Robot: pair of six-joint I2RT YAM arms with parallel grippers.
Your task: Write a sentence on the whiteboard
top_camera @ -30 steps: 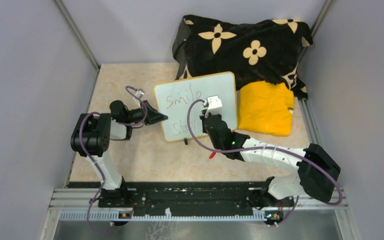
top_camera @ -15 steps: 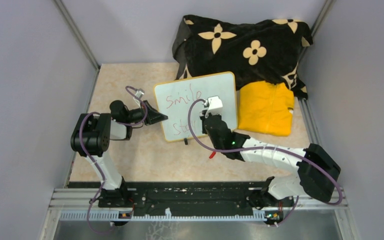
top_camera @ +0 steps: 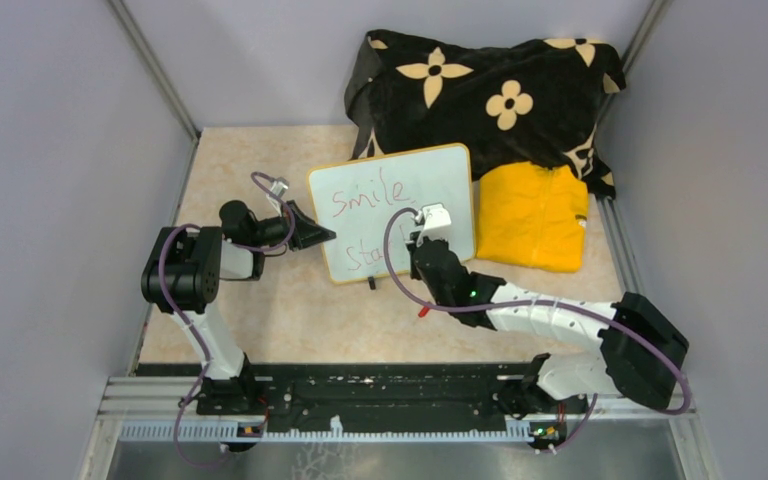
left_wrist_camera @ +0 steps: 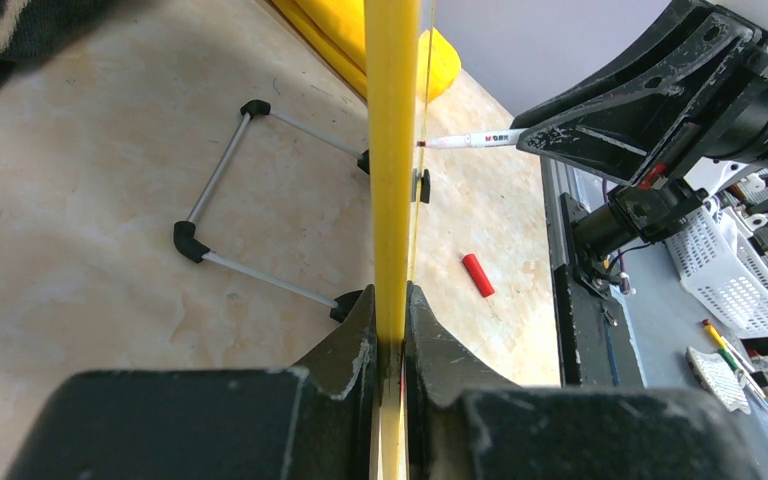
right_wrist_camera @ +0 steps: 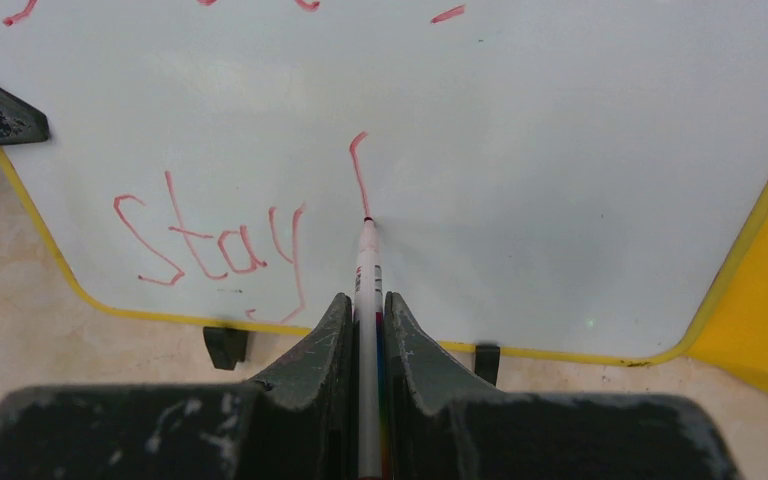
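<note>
the whiteboard (top_camera: 430, 175) stands upright mid-surface (top_camera: 290, 310), just left of a yellow garment (top_camera: 535, 215); the left gripper (left_wrist_camera: 390, 320) is clamped on its left frame edge; the right gripper (right_wrist_camera: 365, 320) is closed on the marker (right_wrist_camera: 367, 265), tip touching the board at the foot of a stroke right of "stay" in the sentence (right_wrist_camera: 210, 245).

risks: too hard a push could tilt the board back on its thin wire stand (left_wrist_camera: 188, 242), since only one edge is held; the marker could slide in the jaws and skew the letter.

obscured: from above, the right wrist covers the lower right writing; the right wrist view crops "smile"; tip pressure cannot be judged.
</note>
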